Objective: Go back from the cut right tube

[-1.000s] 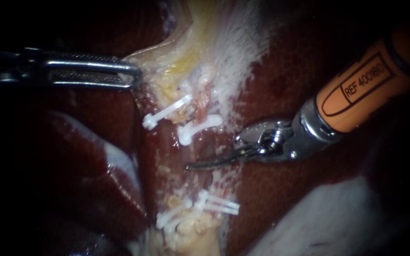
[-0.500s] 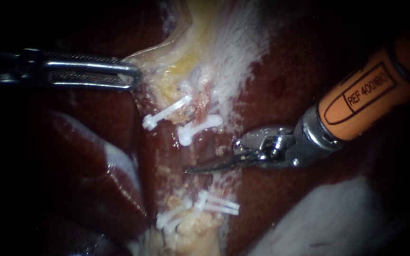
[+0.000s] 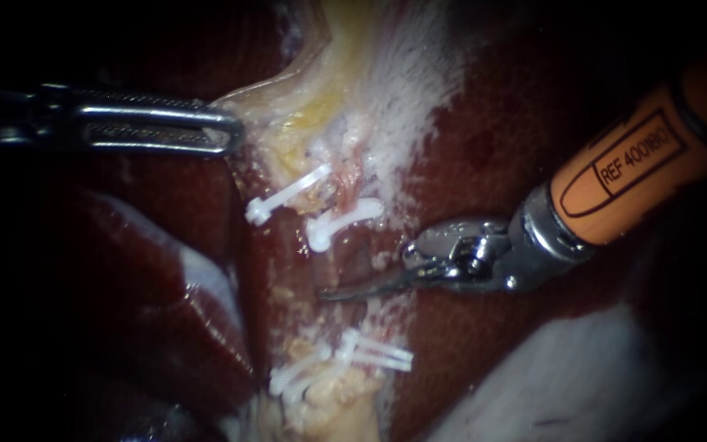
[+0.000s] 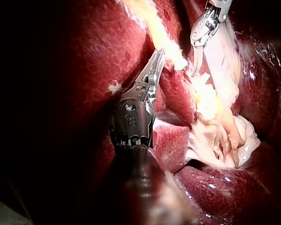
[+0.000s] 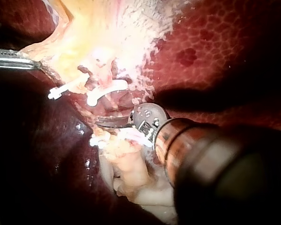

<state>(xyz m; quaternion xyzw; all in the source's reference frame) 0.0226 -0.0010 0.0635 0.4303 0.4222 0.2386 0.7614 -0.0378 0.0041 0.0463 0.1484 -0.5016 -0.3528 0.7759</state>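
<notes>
My right instrument [image 3: 326, 294], with an orange shaft, has thin curved blades lying together and holding nothing. The blade tip sits in the gap of the cut tube [image 3: 352, 260], between the upper white clips [image 3: 341, 219] and the lower clips [image 3: 353, 356]. From the right wrist view the blades [image 5: 107, 123] lie just under the upper clips [image 5: 103, 93]. My left instrument [image 3: 221, 129] keeps its long jaws shut on the edge of the pale yellow tissue [image 3: 267, 106] above the clips. The left wrist view shows those jaws [image 4: 158, 60] pinching that strip, with the right instrument's blades [image 4: 195, 65] ahead of them.
Dark red liver [image 3: 484, 344] surrounds the clipped field on both sides. A pale whitish fold [image 3: 566, 376] lies under the right shaft. A clip [image 3: 284, 194] sits on the left tube stump. Frayed yellow-white tissue [image 3: 329, 405] hangs below the lower clips.
My right instrument has drawn slightly to the right, and its blade tip has dipped a little. The left instrument and the clips have not moved.
</notes>
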